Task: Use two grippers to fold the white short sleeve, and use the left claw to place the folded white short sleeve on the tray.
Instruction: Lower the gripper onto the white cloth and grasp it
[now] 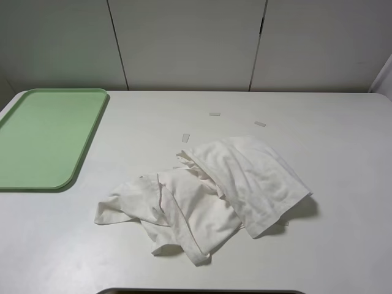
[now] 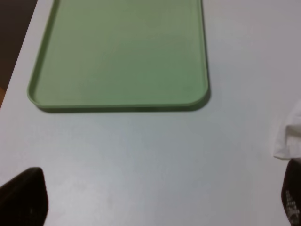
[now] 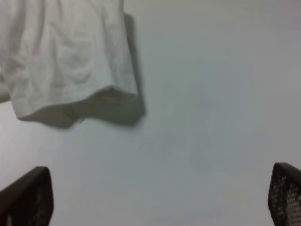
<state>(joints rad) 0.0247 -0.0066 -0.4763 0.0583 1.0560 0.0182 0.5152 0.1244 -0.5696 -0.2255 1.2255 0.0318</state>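
No lettering, label, brand, number or sign readable, crumpled white cotton short-sleeved shirt (image 1: pixel 208 190) showing only plain cloth, flat pale green plastic tray (image 1: pixel 43 138) unmarked, small pale tape strips (image 1: pixel 214 114) too small to read

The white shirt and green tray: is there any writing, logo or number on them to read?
No readable text anywhere. The crumpled white shirt shows no lettering, the green tray is plain, and the small tape strips look blank, though too small to be sure.
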